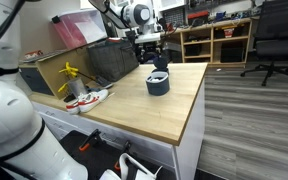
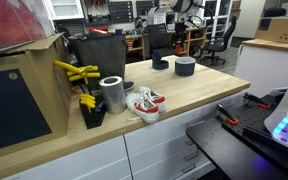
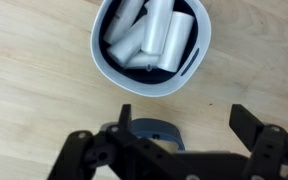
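i have the claw (image 3: 181, 112) spread wide with nothing between its fingers (image 3: 125, 118), hanging above the wooden table (image 3: 24, 90). in the wrist view the bowl (image 3: 149, 88) sits at 12 o'clock from the claw, upright and apart from it, packed with white cylinders (image 3: 174, 40) lying at angles. a grey ring (image 3: 150, 130) shows at 6 o'clock, partly hidden by the claw's body. in an exterior view the bowl (image 1: 158, 85) looks dark. a red and white shoe (image 1: 87, 98) and a yellow tool (image 1: 69, 74) lie well apart from it, out at 9 o'clock.
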`<state>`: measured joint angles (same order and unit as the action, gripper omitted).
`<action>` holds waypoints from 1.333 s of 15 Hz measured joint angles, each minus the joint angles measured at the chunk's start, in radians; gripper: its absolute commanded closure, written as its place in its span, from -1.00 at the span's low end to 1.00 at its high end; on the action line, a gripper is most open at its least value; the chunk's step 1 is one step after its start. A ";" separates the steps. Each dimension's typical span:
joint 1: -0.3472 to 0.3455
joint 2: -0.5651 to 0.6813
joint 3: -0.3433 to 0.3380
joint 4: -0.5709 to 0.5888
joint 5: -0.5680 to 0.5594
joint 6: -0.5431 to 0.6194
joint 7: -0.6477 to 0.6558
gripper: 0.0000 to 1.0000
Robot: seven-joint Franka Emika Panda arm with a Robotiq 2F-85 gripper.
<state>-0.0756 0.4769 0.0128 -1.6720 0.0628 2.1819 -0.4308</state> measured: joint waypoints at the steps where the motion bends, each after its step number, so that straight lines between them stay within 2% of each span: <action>1: 0.000 0.001 0.000 0.000 0.000 0.000 0.000 -1.00; 4: 0.000 0.016 0.002 0.022 -0.016 0.020 -0.001 -1.00; 8: 0.002 0.079 0.013 0.107 -0.066 0.048 -0.029 -1.00; 15: 0.004 0.284 0.078 0.299 -0.084 0.045 -0.137 -1.00; 20: 0.007 0.430 0.085 0.470 -0.090 0.006 -0.161 -1.00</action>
<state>-0.0685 0.9067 0.0976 -1.2025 -0.0276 2.1879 -0.5918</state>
